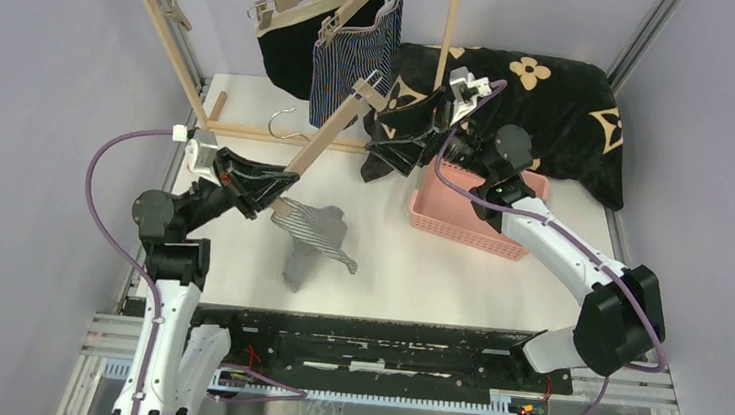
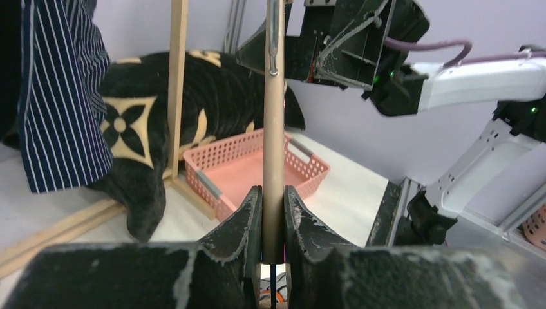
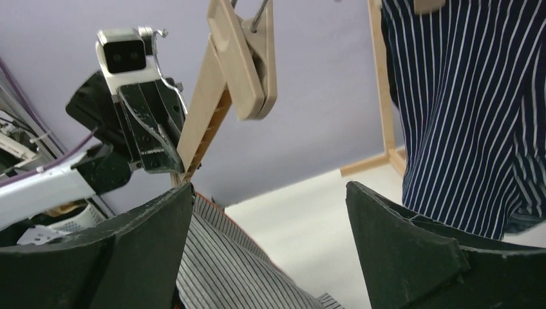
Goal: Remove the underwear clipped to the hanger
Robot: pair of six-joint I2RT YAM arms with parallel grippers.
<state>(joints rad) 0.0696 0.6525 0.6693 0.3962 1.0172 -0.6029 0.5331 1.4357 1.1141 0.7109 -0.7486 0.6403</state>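
My left gripper (image 1: pixel 272 197) (image 2: pixel 273 190) is shut on the bar of a wooden hanger (image 1: pixel 324 139) (image 2: pixel 273 122) that slants up to the right. The grey-white striped underwear (image 1: pixel 313 235) (image 3: pixel 238 270) droops from the hanger's lower end beside that gripper well above the table. The hanger's upper clip (image 1: pixel 369 88) (image 3: pixel 248 71) holds nothing. My right gripper (image 1: pixel 378 158) (image 3: pixel 269 190) is open just below that clip, with nothing between its fingers. The navy striped underwear (image 1: pixel 356 61) (image 3: pixel 463 116) (image 2: pixel 61 96) and the black underwear (image 1: pixel 288 55) hang clipped to other hangers on the rack.
A pink basket (image 1: pixel 473 217) (image 2: pixel 251 168) stands on the table under my right arm. A black flower-patterned blanket (image 1: pixel 533 102) (image 2: pixel 167 103) lies at the back right. The wooden rack's posts (image 1: pixel 164 24) and base rail (image 1: pixel 250 133) cross the back left.
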